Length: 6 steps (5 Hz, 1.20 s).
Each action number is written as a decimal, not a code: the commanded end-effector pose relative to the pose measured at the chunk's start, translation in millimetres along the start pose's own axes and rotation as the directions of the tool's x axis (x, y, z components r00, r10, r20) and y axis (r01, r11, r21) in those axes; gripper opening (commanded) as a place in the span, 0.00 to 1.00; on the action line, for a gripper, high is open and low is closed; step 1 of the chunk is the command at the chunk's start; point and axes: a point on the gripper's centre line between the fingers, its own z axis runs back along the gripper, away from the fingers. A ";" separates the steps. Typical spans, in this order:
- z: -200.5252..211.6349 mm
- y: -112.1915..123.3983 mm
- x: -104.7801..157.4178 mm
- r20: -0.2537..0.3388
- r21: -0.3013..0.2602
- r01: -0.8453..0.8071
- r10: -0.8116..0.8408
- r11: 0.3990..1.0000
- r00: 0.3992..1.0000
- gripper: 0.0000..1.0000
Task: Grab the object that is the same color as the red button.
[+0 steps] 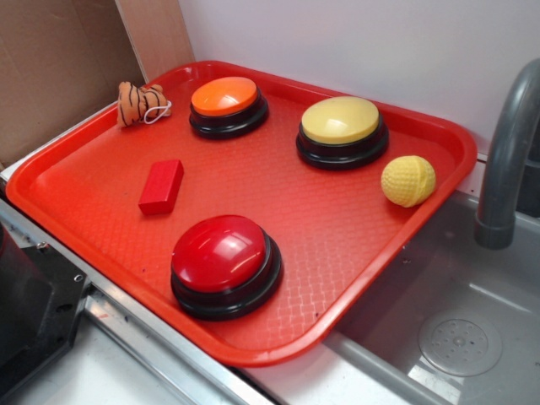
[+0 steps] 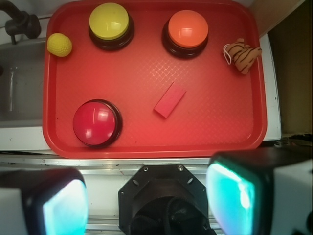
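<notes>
A small red block, the object [image 1: 161,186] [image 2: 170,100], lies flat near the middle of the red tray [image 1: 371,228] [image 2: 146,142]. The red button [image 1: 225,264] [image 2: 97,123], a glossy dome on a black base, stands close to the tray's front rim. High above the tray's near edge, my gripper [image 2: 146,200] is open, its two pale pads [image 2: 66,205] wide apart with nothing between them. In the wrist view the block sits up and slightly right of the gripper. The fingers do not show in the exterior view.
An orange button [image 1: 228,106] [image 2: 185,33] and a yellow button [image 1: 342,131] [image 2: 110,25] stand at the tray's far side. A yellow ball [image 1: 408,180] [image 2: 59,44] and a striped tiger toy [image 1: 140,103] [image 2: 241,55] lie in opposite far corners. A grey faucet [image 1: 506,152] and sink [image 1: 456,337] adjoin.
</notes>
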 end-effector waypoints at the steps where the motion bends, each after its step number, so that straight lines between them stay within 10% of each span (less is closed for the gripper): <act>1: 0.0 0.0 0.0 0.000 0.000 0.000 0.000 1.000 1.000 1.00; 6: -75.9 85.2 -2.4 -0.064 0.024 -0.403 0.403 0.915 0.913 1.00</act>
